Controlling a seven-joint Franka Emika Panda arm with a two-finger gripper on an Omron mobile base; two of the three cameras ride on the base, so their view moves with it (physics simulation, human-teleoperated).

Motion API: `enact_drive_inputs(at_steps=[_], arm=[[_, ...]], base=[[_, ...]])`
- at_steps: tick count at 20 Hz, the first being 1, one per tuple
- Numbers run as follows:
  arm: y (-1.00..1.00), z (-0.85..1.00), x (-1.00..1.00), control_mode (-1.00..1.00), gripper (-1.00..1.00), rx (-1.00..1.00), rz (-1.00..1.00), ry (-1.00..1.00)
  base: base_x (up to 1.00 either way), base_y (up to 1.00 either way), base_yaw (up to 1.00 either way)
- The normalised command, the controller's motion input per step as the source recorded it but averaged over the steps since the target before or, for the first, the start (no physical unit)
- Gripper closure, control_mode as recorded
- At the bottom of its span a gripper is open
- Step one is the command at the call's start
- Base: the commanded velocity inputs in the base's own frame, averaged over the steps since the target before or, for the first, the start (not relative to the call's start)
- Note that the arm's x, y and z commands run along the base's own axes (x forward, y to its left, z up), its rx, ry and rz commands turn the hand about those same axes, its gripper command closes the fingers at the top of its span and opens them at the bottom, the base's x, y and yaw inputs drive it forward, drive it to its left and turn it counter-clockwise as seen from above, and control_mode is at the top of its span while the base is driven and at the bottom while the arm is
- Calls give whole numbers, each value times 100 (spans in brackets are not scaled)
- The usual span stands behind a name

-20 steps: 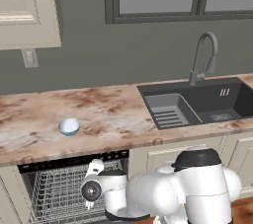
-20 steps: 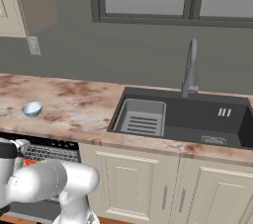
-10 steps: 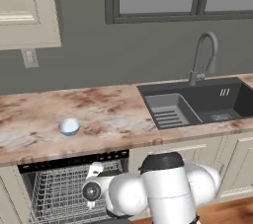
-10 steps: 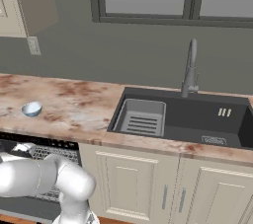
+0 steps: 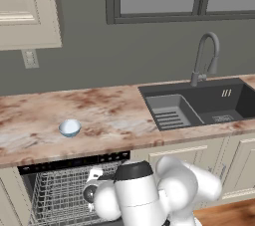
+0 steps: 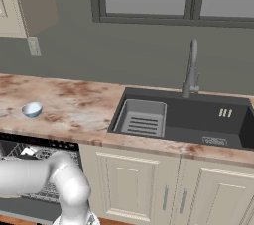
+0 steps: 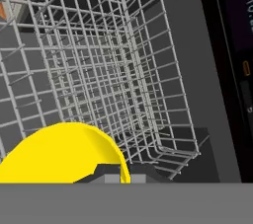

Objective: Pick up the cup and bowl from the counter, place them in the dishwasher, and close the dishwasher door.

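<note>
Cabinet (image 5: 25, 11) of cream panels hangs upper left. Below it the bowl (image 5: 69, 128) sits on the marbled counter (image 5: 109, 110), well apart from the dark sink (image 5: 199, 105) and tap (image 5: 204, 58) at right. Over the dishwasher (image 5: 60, 195) rack (image 7: 108, 70), the gripper (image 7: 118, 172) clasps the yellow cup (image 7: 59, 154).

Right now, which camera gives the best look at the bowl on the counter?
The left base view: the bowl sits whole on the counter, seen from above so its hollow inside shows. In the right base view it is smaller, near the left edge, still unblocked.
</note>
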Motion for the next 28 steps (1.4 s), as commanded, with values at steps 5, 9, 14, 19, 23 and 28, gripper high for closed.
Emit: enact_drive_inputs(at_steps=[5, 9, 14, 19, 23, 28], arm=[[3, -41, 24, -100, 100, 0, 0, 0], [13, -42, 19, -100, 100, 0, 0, 0], [18, -41, 11, -100, 100, 0, 0, 0], [18, -37, 6, -100, 100, 0, 0, 0], [22, -38, 2, -100, 100, 0, 0, 0], [26, -35, 1, -100, 100, -1, 0, 0]], base=[[0, 0, 0], [0, 0, 0], [0, 0, 0], [0, 0, 0], [0, 0, 0], [0, 0, 0]])
